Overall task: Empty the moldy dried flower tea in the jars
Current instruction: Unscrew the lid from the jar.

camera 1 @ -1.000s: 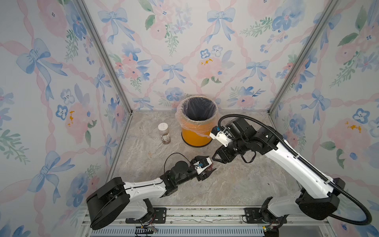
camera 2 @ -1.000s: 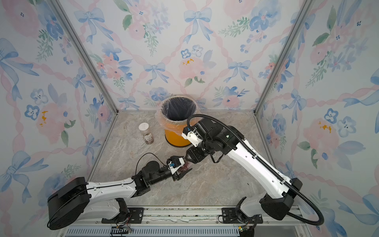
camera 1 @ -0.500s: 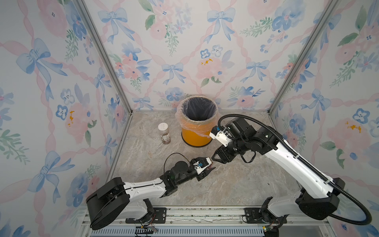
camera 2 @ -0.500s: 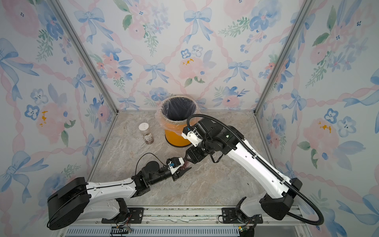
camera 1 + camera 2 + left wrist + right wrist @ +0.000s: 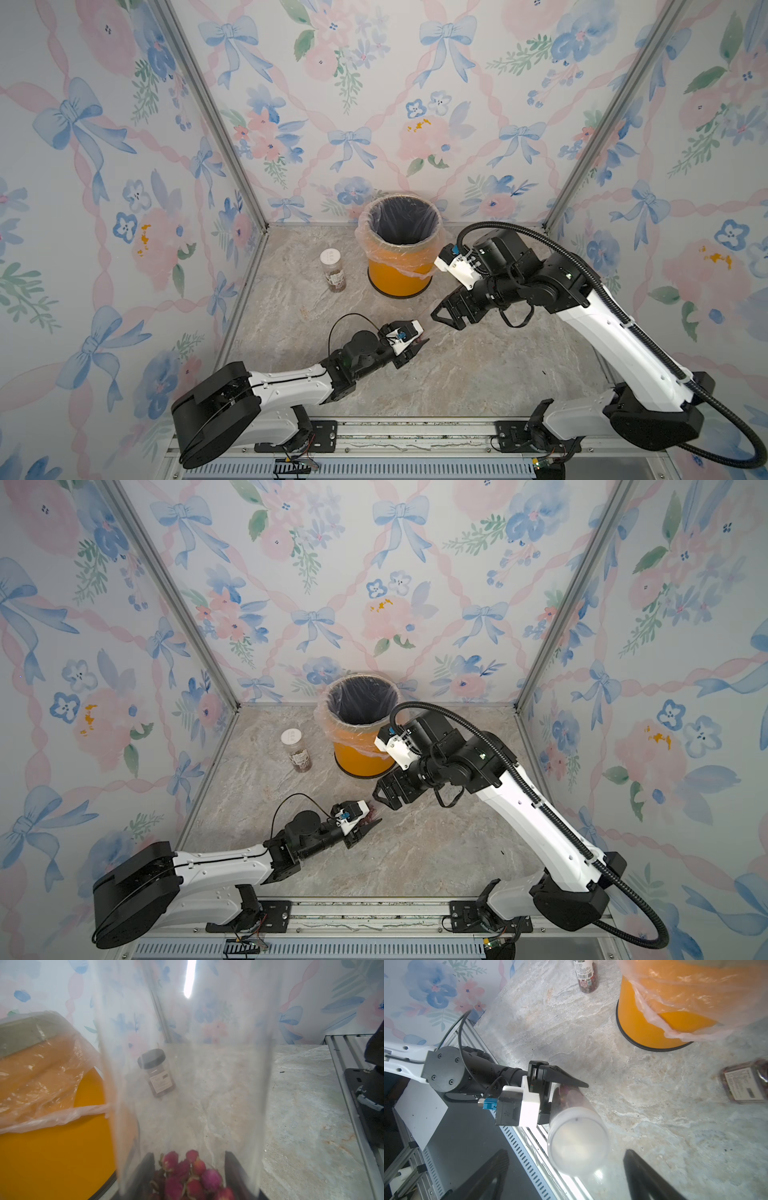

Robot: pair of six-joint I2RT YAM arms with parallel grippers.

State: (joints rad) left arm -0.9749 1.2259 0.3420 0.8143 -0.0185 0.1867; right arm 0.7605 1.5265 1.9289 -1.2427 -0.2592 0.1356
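My left gripper [image 5: 189, 1167] is shut on the lower part of the tall slim clear jar [image 5: 187, 1064], whose wall fills the left wrist view. Pink-red dried flower tea [image 5: 187, 1172] sits between its fingers [image 5: 147, 1165]. In the right wrist view the jar's translucent lid [image 5: 578, 1138] points at the camera, between the spread fingers [image 5: 645, 1176] of my open right gripper [image 5: 566, 1176]. In both top views the left gripper [image 5: 415, 345] [image 5: 365, 827] and right gripper [image 5: 446, 318] [image 5: 384, 800] meet mid-table.
The orange bin [image 5: 399, 249] [image 5: 361, 746] with its plastic liner stands at the back. A round jar with a white lid [image 5: 332, 270] [image 5: 297, 750] stands to its left. A squarish labelled jar with a black lid [image 5: 158, 1073] [image 5: 745, 1084] stands on the marble top.
My right gripper's jaws have opened wide around the lid end of the tall jar. The left gripper has closed further on the jar and moved slightly down and sideways.
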